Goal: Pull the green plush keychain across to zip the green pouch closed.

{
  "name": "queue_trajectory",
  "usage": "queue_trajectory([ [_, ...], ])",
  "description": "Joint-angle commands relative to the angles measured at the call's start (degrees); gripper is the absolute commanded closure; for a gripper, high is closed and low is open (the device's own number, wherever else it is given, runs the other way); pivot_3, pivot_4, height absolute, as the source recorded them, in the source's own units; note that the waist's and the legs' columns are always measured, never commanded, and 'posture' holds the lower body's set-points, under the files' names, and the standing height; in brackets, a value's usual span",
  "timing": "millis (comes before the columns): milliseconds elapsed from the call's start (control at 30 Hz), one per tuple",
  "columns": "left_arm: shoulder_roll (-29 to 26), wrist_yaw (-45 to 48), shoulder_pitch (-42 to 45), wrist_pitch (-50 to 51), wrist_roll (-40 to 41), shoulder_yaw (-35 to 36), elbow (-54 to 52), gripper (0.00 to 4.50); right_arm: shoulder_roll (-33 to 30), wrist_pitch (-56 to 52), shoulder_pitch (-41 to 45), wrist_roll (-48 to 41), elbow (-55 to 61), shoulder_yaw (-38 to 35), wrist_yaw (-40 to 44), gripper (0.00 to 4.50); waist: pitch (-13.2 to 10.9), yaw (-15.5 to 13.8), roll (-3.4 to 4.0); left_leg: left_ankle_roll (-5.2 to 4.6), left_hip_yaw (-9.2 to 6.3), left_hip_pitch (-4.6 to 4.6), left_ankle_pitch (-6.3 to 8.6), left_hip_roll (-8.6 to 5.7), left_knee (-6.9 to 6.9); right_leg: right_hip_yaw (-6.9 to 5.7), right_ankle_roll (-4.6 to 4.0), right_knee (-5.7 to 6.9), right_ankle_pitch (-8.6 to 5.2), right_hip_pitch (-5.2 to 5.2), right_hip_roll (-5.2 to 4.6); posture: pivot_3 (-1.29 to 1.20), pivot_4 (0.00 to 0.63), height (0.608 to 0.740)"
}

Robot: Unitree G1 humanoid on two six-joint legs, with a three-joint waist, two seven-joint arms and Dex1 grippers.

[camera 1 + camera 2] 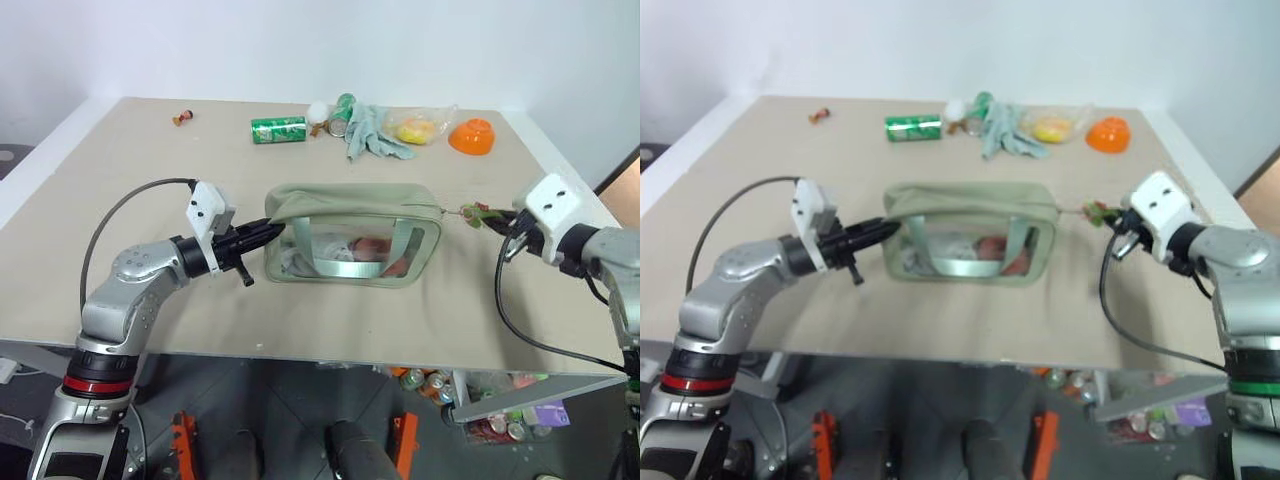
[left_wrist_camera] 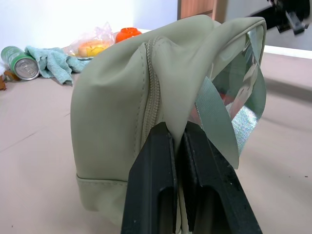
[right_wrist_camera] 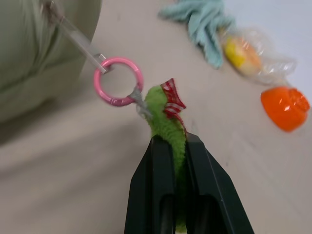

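A broad beige table (image 1: 120, 260) carries everything. Near its middle lies the green pouch (image 1: 352, 203), a large pale olive-green rectangular fabric bag with a clear plastic window, green webbing straps and a zipper along the top, which looks drawn shut along its whole length.

The left gripper (image 1: 275, 229), two black fingers, pinches a fold of fabric at the pouch's left end, right beside the zipper seam; its fingers (image 2: 151, 185) press together on the cloth.

The right gripper (image 1: 500, 217) sits just past the pouch's right end, its jaws clamped on the green plush keychain (image 3: 165, 124), a small lime-green fuzzy charm with a red striped bit. The charm hangs from a pink ring (image 3: 118, 81), which joins a clear pull tab running back to the pouch's corner.

Along the far edge of the table lie a pale grey-green glove (image 1: 372, 133), a green soda can (image 1: 278, 129) on its side, a clear plastic bag holding something yellow (image 1: 418, 127), an orange plastic bowl-like piece (image 1: 472, 135), and a small reddish figure (image 1: 182, 117) apart on the left.
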State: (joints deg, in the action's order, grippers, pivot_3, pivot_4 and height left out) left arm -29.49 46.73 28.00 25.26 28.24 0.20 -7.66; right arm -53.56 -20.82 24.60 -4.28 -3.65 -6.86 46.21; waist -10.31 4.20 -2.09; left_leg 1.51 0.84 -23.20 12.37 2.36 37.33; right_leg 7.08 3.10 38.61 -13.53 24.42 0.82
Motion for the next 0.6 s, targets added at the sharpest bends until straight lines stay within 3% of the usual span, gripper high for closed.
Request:
queue_trajectory([
  [33, -0.45, -0.20, -0.07, 0.50, -0.75, 0.31, 0.21, 4.50, -1.45, -2.54, -2.35, 2.54, 3.83, 0.77, -1.36, 4.45, 0.00, 0.02, 0.00, 0.00, 0.03, 0.00, 0.00, -0.02, -0.01, 0.03, -0.02, -0.03, -0.01, 0.00, -0.02, 0.00, 0.150, 0.740],
  [233, -0.39, -0.43, -0.47, 0.57, -0.72, 0.44, -0.15, 4.50, -0.21, -3.14, -5.31, 6.35, 5.23, 5.30, -3.17, 4.45, 0.00, 0.02, 0.00, 0.00, 0.02, -0.01, 0.00, -0.03, -0.01, 0.02, 0.04, -0.19, 0.03, -0.07, -0.04, 0.00, 0.150, 0.740],
  [500, -0.46, -0.75, -0.95, 0.66, -0.71, 0.66, -0.61, 4.50, -3.12, 4.14, -5.44, 12.70, 0.12, 8.69, -3.96, 4.45, 0.00, 0.02, 0.00, 0.00, 0.03, -0.03, 0.00, -0.04, -0.04, 0.02, 0.08, -0.33, 0.05, -0.11, -0.07, 0.00, 0.150, 0.740],
  [600, -0.10, -0.88, -0.87, 0.55, -0.75, 0.43, -0.49, 4.50, 1.73, 3.19, -4.39, 8.97, 1.31, 7.17, -4.90, 4.45, 0.02, 0.03, -0.03, 0.00, 0.02, -0.02, 0.00, -0.04, -0.04, 0.00, 0.10, -0.36, 0.06, -0.14, -0.08, 0.00, 0.150, 0.740],
])
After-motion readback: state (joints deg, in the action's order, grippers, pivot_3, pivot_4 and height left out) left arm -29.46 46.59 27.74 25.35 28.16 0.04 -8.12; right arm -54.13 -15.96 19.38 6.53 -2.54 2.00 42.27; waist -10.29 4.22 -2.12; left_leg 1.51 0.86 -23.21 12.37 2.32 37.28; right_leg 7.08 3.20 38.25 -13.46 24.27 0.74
